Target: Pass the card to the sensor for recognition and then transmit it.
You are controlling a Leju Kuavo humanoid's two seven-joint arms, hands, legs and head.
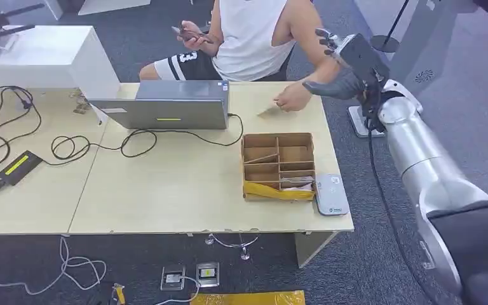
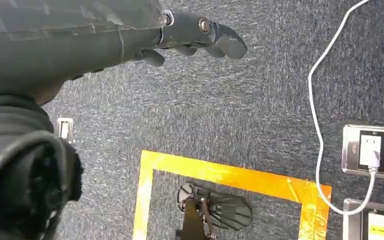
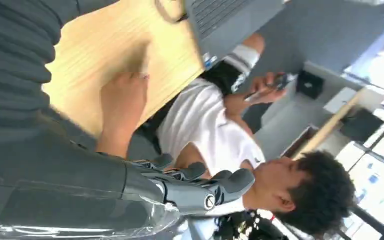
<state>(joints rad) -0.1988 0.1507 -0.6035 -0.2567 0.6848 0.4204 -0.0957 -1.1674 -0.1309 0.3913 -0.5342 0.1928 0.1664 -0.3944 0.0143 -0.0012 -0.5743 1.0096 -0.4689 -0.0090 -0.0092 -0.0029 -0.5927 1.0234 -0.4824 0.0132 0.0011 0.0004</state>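
Right robot hand (image 1: 343,76) empty, fingers apart; card (image 1: 268,112) blurred in person's hand (image 1: 292,97).

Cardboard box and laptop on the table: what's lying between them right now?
In the head view, bare tabletop separates the cardboard box from the laptop, except for a black cable running from the laptop's right side across that stretch.

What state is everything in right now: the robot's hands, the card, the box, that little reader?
right hand: raised beside the table's far corner, empty
left hand: hanging over the carpet, empty
card: just at the tabletop, in the person's fingers
cardboard box: open, cards in the near compartment
sensor: flat beside box
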